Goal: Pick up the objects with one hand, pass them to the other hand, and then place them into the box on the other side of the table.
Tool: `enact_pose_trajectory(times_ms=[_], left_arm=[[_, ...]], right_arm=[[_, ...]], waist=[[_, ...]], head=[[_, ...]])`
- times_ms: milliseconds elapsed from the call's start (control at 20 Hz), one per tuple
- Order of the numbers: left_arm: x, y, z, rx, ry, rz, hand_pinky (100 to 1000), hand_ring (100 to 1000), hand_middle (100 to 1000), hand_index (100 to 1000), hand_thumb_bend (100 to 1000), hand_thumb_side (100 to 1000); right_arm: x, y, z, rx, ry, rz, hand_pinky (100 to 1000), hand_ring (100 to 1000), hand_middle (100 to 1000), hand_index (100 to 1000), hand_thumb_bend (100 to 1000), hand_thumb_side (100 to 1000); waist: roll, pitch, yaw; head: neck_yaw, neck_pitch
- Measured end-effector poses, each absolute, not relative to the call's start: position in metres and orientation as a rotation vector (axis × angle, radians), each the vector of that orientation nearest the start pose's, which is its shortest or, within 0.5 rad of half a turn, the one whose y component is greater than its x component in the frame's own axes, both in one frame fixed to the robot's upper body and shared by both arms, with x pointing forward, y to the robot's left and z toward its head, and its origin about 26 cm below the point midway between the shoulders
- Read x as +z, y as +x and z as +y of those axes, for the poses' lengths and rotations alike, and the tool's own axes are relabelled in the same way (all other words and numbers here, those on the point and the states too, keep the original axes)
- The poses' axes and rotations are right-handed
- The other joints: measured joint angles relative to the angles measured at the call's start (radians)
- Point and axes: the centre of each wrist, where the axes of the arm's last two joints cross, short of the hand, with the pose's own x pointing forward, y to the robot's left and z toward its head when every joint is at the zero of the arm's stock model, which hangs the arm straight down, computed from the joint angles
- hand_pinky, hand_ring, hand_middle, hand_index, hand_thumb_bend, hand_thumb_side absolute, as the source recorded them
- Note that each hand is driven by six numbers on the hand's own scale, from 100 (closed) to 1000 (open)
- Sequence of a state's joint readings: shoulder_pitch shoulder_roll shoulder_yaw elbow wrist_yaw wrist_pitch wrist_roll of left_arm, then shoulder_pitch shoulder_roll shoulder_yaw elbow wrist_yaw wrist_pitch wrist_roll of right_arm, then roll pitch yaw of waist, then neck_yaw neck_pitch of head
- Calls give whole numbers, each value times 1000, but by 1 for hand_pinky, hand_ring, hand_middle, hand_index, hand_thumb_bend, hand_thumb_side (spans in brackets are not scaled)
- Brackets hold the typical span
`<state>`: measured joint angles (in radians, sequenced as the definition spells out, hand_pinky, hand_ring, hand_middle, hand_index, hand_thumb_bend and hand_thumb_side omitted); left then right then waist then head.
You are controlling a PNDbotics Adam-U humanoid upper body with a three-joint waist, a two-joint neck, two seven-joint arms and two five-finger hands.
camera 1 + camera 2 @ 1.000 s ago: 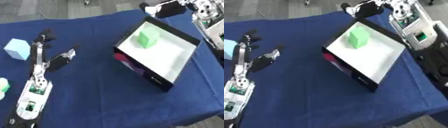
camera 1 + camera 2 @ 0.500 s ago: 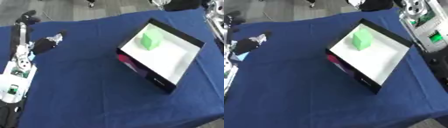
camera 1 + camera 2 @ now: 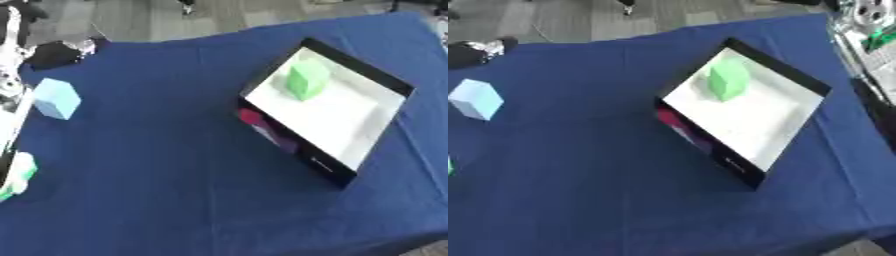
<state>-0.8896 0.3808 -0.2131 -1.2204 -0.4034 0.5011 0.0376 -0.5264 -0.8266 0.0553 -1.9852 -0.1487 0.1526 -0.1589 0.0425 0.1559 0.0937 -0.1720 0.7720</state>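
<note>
A black-rimmed box (image 3: 385,80) with a white inside lies open on the blue cloth at the right, and a green cube (image 3: 306,80) sits in its far corner. A light blue cube (image 3: 57,98) rests on the cloth at the left. A green and white object (image 3: 17,174) shows at the lower left edge. My left hand (image 3: 58,51) is at the far left corner, fingers spread and holding nothing, beyond the blue cube and apart from it. Its forearm (image 3: 9,120) runs down the left edge. Of my right arm (image 3: 866,30) only a silver and green part shows at the upper right; its hand is partly out of view.
The blue cloth (image 3: 157,200) covers the whole table, with open cloth between the blue cube and the box. A red and pink patch (image 3: 262,127) shows on the box's near outer wall. Grey floor lies beyond the far edge.
The whole picture has shifted, so the camera has moved. My left hand has drawn back to the far left corner. My right hand has moved further out of view at the upper right.
</note>
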Motion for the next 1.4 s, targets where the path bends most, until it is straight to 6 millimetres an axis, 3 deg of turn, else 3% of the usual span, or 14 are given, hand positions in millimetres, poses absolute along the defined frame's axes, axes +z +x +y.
enact_pose_trajectory(times_ms=[200, 250, 300, 600, 850, 1400], left_arm=[[227, 462, 225, -606, 760, -1433, 864, 863, 731, 901, 798, 340], [227, 466, 227, -607, 756, -1401, 877, 869, 741, 901, 819, 345], [227, 468, 229, -609, 752, -1367, 883, 872, 745, 900, 832, 345], [227, 483, 230, -638, 739, -1176, 919, 891, 771, 899, 882, 361], [235, 489, 245, -678, 759, -1009, 938, 900, 789, 898, 929, 364], [226, 501, 277, -701, 836, -807, 957, 912, 800, 888, 952, 379]], right_arm=[[312, 296, -303, 561, -489, -2304, 981, 974, 888, 974, 236, 193], [313, 295, -306, 553, -482, -2306, 982, 975, 891, 979, 329, 141], [313, 295, -308, 547, -474, -2303, 983, 975, 891, 981, 348, 137], [310, 297, -327, 481, -383, -2247, 983, 974, 891, 981, 348, 148], [315, 297, -346, 380, -241, -2197, 984, 970, 889, 980, 342, 159], [311, 298, -356, 332, -225, -2156, 983, 963, 880, 975, 324, 173]], waist=[[5, 0, -3], [5, 0, -5], [5, 0, -6], [11, 0, -13], [17, 0, -17], [26, 1, -24]], head=[[24, 0], [29, 0], [34, 0], [64, 0], [86, 0], [110, 0]])
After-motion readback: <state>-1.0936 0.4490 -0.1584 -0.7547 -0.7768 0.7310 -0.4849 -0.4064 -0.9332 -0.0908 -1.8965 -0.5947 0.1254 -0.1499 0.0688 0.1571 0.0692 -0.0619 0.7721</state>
